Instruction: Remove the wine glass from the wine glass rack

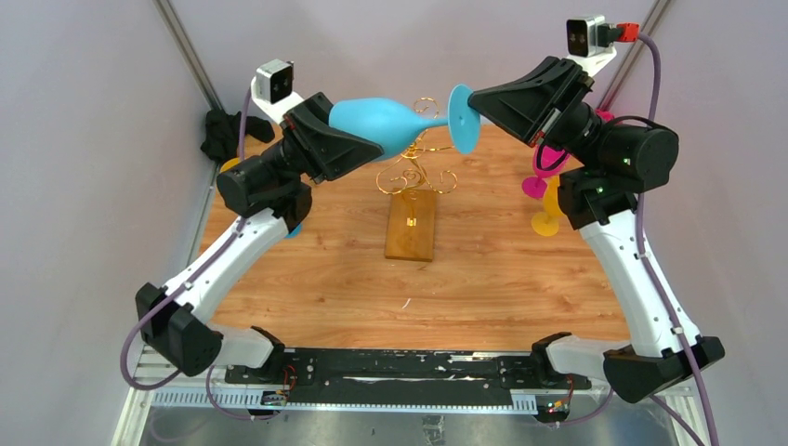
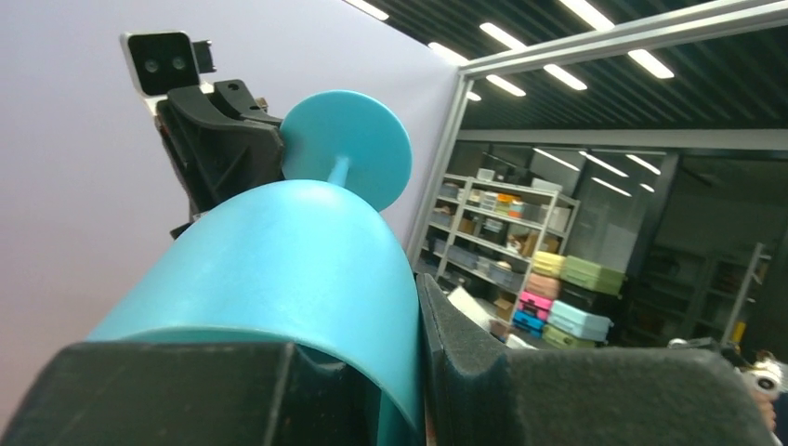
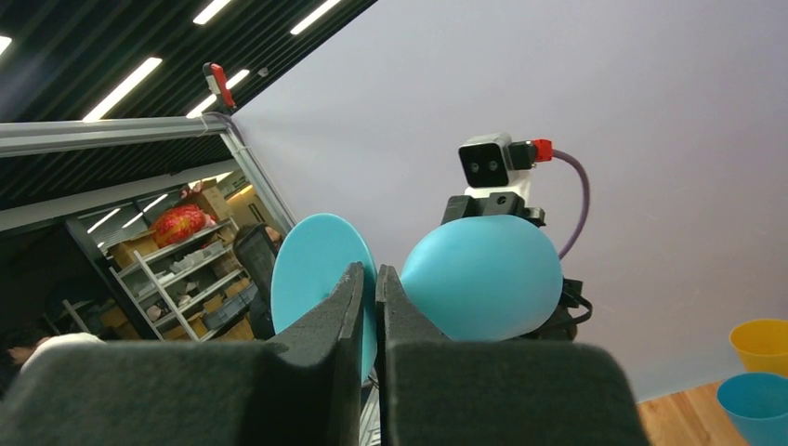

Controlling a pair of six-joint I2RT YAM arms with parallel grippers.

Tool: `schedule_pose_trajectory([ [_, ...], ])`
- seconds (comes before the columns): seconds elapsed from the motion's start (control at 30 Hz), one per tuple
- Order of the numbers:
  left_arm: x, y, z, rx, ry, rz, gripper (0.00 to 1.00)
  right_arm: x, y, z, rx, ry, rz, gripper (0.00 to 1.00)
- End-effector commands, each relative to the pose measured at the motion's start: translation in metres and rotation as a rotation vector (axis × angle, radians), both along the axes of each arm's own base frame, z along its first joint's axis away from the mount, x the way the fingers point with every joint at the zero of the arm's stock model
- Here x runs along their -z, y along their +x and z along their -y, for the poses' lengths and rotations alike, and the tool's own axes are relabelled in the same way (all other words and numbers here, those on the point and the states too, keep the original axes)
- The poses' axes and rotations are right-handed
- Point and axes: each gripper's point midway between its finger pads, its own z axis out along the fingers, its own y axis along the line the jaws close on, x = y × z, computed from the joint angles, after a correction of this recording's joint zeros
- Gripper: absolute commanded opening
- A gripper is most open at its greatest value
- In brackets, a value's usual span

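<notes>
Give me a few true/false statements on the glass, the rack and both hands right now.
1. The blue wine glass lies roughly sideways in the air, over the rack. True.
2. The right hand grips the bowl. False: it pinches the foot; the left hand is closed around the bowl.
3. The rack stands on a wooden base on the table. True.
4. A pink glass hangs on the rack. False: the pink glass is over by the right arm, away from the rack, and no glass shows on the wire arms.
</notes>
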Motion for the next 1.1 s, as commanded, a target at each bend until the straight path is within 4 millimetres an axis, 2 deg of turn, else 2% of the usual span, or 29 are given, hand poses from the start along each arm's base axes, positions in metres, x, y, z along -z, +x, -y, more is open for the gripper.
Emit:
schedule_pose_trajectory([
  [0.0,0.012,0.02,0.012,-0.145,0.082,-0.055,0.0,0.012,-0.01,-0.005,0.003,-0.069,0.047,0.08],
  [0.07,0.017,0.026,0.012,-0.197,0.107,-0.091,0.0,0.011,-0.012,-0.004,0.004,-0.069,0.049,0.12],
  [0.33,0.018,0.024,0.0,-0.301,0.124,-0.144,0.0,0.01,-0.016,-0.001,0.007,-0.063,0.048,0.59],
  [0.47,0.022,0.028,-0.005,-0.371,0.146,-0.169,0.0,0.008,-0.019,0.001,0.015,-0.05,0.059,0.76],
  [0.53,0.022,0.029,-0.011,-0.426,0.15,-0.178,0.0,0.006,-0.021,0.002,0.027,-0.044,0.07,0.81],
  [0.67,0.022,0.032,-0.028,-0.578,0.2,-0.21,0.0,0.008,-0.021,0.006,0.117,-0.073,0.088,0.83],
  [0.83,0.006,0.021,-0.066,-0.801,0.232,-0.194,0.0,0.021,-0.012,0.011,0.225,-0.13,0.059,0.85],
  [0.97,0.01,0.025,-0.101,-1.004,0.324,-0.27,0.0,0.033,-0.003,0.013,0.29,-0.18,0.031,0.85],
  [1.07,0.028,0.032,-0.123,-1.136,0.481,-0.352,0.0,0.042,0.002,0.02,0.381,-0.244,0.005,0.85],
])
